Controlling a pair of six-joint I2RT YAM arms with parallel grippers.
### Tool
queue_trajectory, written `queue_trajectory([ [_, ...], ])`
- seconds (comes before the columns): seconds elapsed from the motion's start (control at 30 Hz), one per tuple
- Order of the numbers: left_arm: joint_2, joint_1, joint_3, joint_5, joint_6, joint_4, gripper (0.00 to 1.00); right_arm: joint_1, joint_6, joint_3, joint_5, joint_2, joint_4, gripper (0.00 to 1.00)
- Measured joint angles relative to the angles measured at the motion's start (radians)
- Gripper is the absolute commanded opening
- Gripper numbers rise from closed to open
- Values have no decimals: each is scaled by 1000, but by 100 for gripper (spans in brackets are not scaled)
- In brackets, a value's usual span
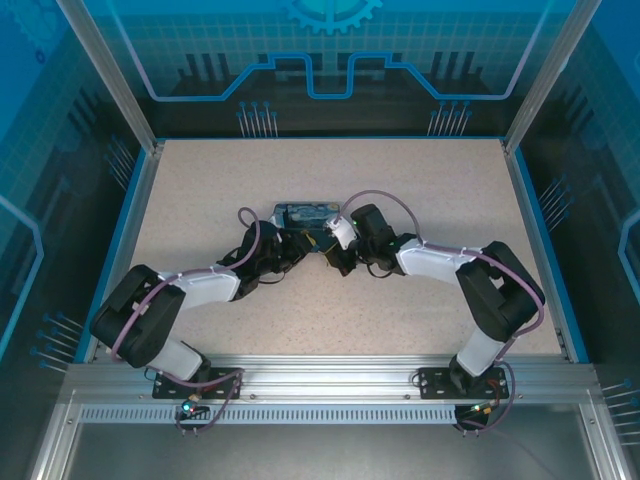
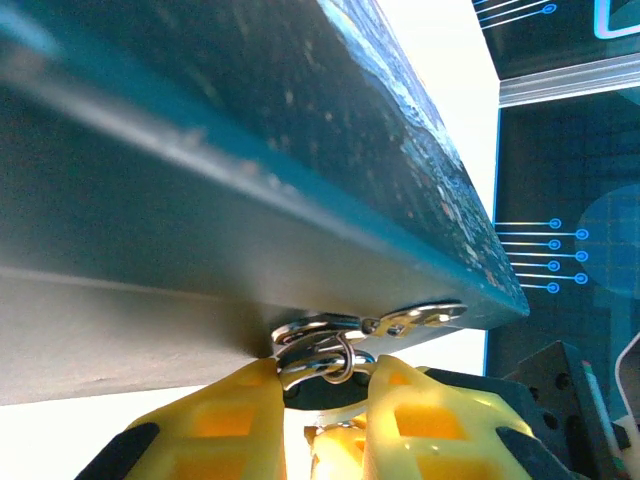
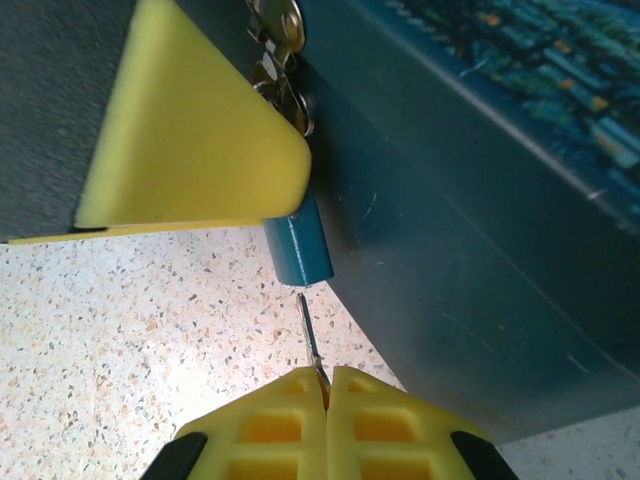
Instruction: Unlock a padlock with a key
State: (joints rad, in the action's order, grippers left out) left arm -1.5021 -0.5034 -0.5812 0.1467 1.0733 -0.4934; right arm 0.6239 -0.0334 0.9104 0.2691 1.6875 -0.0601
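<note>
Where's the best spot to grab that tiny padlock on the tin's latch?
I'd pinch the padlock by its upper body, across the sides, coming in from the front, away from the tin. It sits against the tin's wall with its lower end free, and the key points at that end, so leave it uncovered.

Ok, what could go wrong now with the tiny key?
1. The key is thin and pinched only at its end by the right claw, so it might twist or slip.
2. Its tip is just below the padlock, not in yet; it could miss the keyhole, which is hidden.
3. A hard push could shove the tin, though the left claw grips the padlock.
</note>
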Motion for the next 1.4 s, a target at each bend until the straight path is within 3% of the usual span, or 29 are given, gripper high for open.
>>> queue_trajectory([
  [1.4, 20, -10, 0, -19, 2, 18, 3, -3, -45, -74, 26, -16, -151, 0],
])
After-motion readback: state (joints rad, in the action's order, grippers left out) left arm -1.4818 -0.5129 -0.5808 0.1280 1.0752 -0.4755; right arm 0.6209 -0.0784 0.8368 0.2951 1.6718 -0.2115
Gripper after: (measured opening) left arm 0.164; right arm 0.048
